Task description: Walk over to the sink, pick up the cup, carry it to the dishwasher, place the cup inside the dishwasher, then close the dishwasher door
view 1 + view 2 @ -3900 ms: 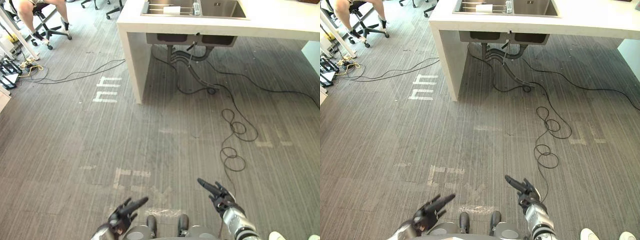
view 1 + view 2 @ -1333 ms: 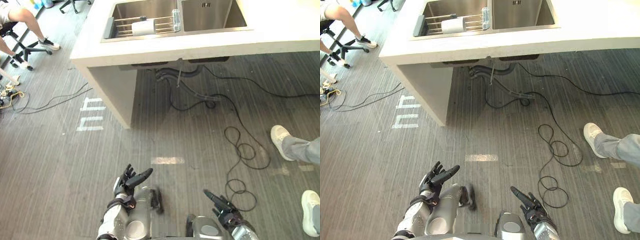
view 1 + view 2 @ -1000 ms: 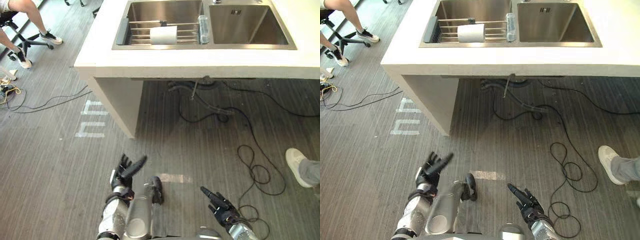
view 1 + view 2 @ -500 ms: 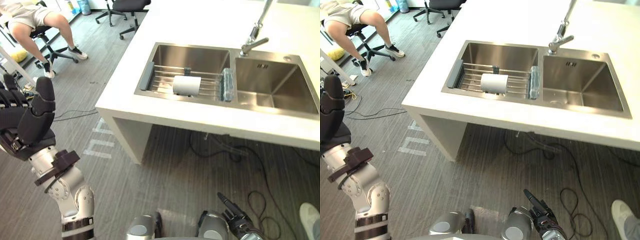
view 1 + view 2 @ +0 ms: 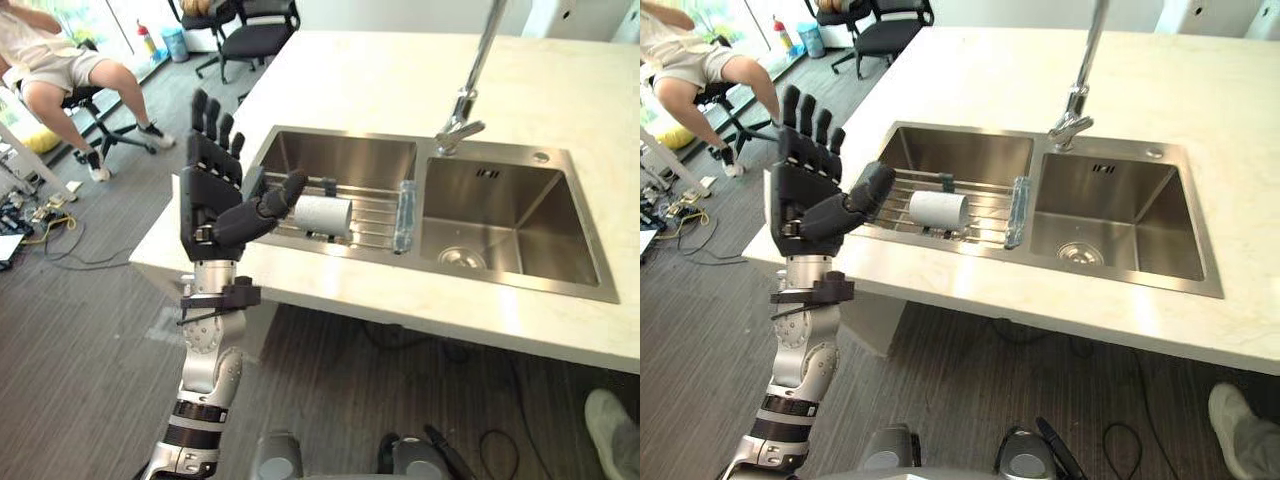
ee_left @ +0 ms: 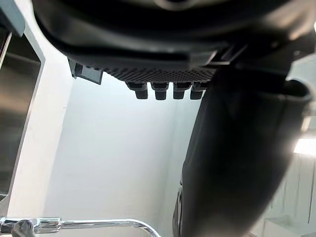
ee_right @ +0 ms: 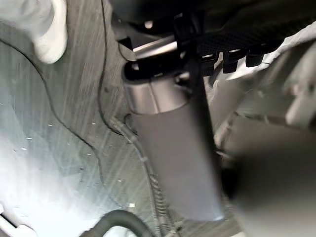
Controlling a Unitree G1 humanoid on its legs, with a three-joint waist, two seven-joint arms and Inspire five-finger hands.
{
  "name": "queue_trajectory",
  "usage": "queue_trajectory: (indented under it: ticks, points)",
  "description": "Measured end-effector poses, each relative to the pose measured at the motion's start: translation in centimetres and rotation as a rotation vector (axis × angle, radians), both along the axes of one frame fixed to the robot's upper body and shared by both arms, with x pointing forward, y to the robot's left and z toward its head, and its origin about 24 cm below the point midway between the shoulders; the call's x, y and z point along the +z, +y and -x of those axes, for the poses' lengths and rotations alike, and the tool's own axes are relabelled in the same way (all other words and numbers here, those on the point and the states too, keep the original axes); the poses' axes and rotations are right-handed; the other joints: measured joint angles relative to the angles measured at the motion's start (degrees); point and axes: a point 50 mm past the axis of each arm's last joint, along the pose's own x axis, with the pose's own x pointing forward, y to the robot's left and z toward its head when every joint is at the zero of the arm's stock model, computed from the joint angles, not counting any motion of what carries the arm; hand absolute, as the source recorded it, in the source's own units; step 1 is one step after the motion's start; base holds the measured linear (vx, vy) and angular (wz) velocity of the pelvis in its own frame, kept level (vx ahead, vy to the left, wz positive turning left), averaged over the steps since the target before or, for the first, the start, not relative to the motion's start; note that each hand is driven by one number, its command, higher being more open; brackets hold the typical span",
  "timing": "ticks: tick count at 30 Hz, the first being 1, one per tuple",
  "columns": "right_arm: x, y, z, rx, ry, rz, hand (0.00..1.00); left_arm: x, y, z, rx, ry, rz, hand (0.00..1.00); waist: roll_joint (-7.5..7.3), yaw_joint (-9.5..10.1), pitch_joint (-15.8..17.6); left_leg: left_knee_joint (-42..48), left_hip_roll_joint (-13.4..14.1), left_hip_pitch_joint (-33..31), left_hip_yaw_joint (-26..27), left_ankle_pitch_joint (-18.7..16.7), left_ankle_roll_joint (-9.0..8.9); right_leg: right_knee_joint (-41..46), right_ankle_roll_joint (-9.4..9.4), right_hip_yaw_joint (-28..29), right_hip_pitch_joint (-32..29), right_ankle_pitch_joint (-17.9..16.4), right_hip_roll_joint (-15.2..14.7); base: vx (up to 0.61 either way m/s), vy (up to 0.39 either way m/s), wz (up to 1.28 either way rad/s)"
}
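**Operator:** How far along am I?

**Spotter:** You have reached the sink [image 5: 545,235], so the walk looks done. Every other step is still ahead of you.

**Operator:** What is my left hand doing?

**Spotter:** Your left hand [image 5: 213,195] is raised over the near edge of the counter [image 5: 330,85]. The fingers are straight and spread, the thumb is angled out, and it holds nothing.

**Operator:** And the cup?

**Spotter:** The cup [image 5: 322,215] lies on its side on the wire rack [image 5: 375,228] in the basin, just past your left thumb and lower than the palm. The thumb tip lines up with the cup's end, but I judge the hand to be nearer you and not touching it.

**Operator:** The right hand?

**Spotter:** Your right hand [image 5: 1050,442] hangs low, well apart from the cup. Its fingers look straight, and it is empty.

**Operator:** So what remains?

**Spotter:** You need to bring the left hand down and forward, then close it round the cup and lift it off the rack. After that you carry it to the dishwasher, set it inside and shut the door.
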Motion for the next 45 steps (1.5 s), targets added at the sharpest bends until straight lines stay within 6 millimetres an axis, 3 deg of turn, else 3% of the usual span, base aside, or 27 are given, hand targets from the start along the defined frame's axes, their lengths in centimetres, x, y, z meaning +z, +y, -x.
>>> queue_trajectory:
  ticks: [1,2,3,4,5,8,9,11,15,20,23,29,34,40,45]
  points:
    - [0.0,-0.2,0.1,-0.003,0.002,0.002,1.0,0.0,-0.1,0.0,-0.005,0.0,-0.004,1.0,-0.02,0.11,0.04,-2.28,-0.54,-0.2,-0.05,0.24,0.29,-0.18,0.03,0.26,0.11,-0.01,0.0,0.11,0.039,-0.28]
    - [0.1,-0.5,0.5,0.019,0.012,0.013,1.0,0.1,0.0,0.1,-0.01,-0.008,-0.026,1.0,0.12,0.38,0.07,-10.58,-1.69,-1.11,-0.54,3.6,0.79,-0.03,0.66,1.25,-0.06,-0.39,0.06,0.09,0.059,-0.38]
    - [0.2,-0.7,0.5,0.027,0.011,0.024,1.0,0.1,0.1,0.1,-0.005,-0.01,-0.039,1.0,0.43,0.52,-0.09,-13.04,-1.81,-1.42,-0.59,6.95,0.8,0.46,1.16,1.99,-0.41,-0.7,0.36,0.15,0.109,-0.71]
    - [0.4,-1.2,0.7,0.034,0.019,0.04,1.0,0.1,0.1,0.2,-0.003,-0.009,-0.041,1.0,1.87,0.95,-0.59,-14.64,-1.51,-1.63,-0.69,14.64,-0.01,1.78,1.99,4.03,-1.06,-1.62,1.48,0.19,0.166,-0.7]
    - [0.3,-1.0,0.5,0.039,0.018,0.042,1.0,0.2,0.3,0.2,-0.009,-0.01,-0.054,1.0,1.18,0.69,-0.66,-14.13,-1.79,-1.18,1.0,12.11,1.68,2.94,2.91,5.5,-1.71,-2.48,0.78,0.2,0.182,-0.67]
    - [0.1,0.2,0.2,0.021,-0.001,0.015,1.0,0.6,0.5,0.2,-0.024,-0.015,-0.078,1.0,-0.28,0.39,-1.31,-17.08,-4.55,-0.94,4.08,11.21,3.04,5.09,4.97,8.07,-5.07,-3.02,-2.43,0.19,0.159,-0.35]
    - [0.1,0.4,0.3,-0.04,-0.017,0.001,1.0,0.5,0.6,0.1,-0.042,0.001,-0.069,1.0,-0.34,-0.21,-1.43,-20.97,-6.76,1.22,4.86,12.14,4.03,4.87,6.02,8.45,-4.8,-3.28,-4.43,0.19,0.125,-0.07]
    - [0.0,0.7,0.5,-0.102,-0.023,-0.018,1.0,0.7,0.3,-0.1,-0.064,0.009,-0.079,1.0,-0.3,-0.41,-1.55,-26.81,-8.79,4.98,5.67,14.57,4.38,3.63,6.78,8.68,-3.39,-3.32,-5.96,0.17,0.072,0.01]
    - [-0.2,1.2,1.2,-0.228,-0.013,-0.053,1.0,1.4,-1.2,-0.6,-0.103,-0.001,-0.132,1.0,-0.08,-1.46,-3.17,-33.4,-9.21,6.99,4.24,17.22,3.87,-0.43,6.84,6.41,-1.75,-2.31,-5.39,0.15,-0.035,0.16]
    - [-0.1,0.6,1.2,-0.282,-0.019,-0.023,1.0,0.5,-1.1,-1.3,-0.009,0.087,-0.222,1.0,-0.09,-2.78,-3.25,-35.32,-8.85,7.93,4.52,17.64,3.7,-3.41,6.7,6.44,-0.29,-0.91,-4.35,0.1,-0.023,-0.05]
    - [-0.1,0.4,1.5,-0.304,-0.014,-0.007,1.0,0.1,-0.6,-1.4,0.081,0.078,-0.408,1.0,-0.09,-2.74,-3.26,-35.98,-8.66,8.59,4.56,17.63,3.7,-5.9,6.71,6.23,0.99,0.18,-3.98,0.04,0.009,-0.02]
    - [-0.2,0.6,2.1,-0.309,-0.001,-0.007,1.0,-0.6,-0.3,-1.4,0.251,0.009,-0.996,1.0,-0.14,-2.91,-4.45,-36.68,-8.93,9.25,4.51,17.58,3.83,-9.71,7.17,5.94,2.9,1.81,-3.78,-0.01,0.04,0.0]
    - [-0.2,0.6,3.0,-0.308,-0.007,-0.004,1.0,-0.3,1.0,-1.5,0.305,-0.007,-1.138,1.0,-0.35,-2.98,-4.79,-36.99,-8.92,9.25,4.63,17.68,3.97,-11.58,7.27,5.98,3.46,2.87,-3.47,-0.01,0.006,-0.01]
    - [-0.1,0.3,3.0,-0.279,-0.017,0.009,1.0,0.0,1.5,-1.9,0.209,0.028,-1.239,1.0,-0.86,-3.01,-5.44,-37.66,-9.23,9.09,4.53,17.85,4.22,-13.03,7.52,5.7,3.84,3.48,-3.47,0.02,0.007,0.01]
    - [0.0,-0.2,2.9,-0.292,-0.029,0.029,1.0,-1.5,1.5,-2.0,0.087,0.113,-1.356,1.0,-1.14,-3.13,-5.82,-37.81,-9.39,8.74,4.14,17.85,4.23,-13.34,7.52,5.15,3.85,3.49,-3.44,0.02,0.005,0.04]
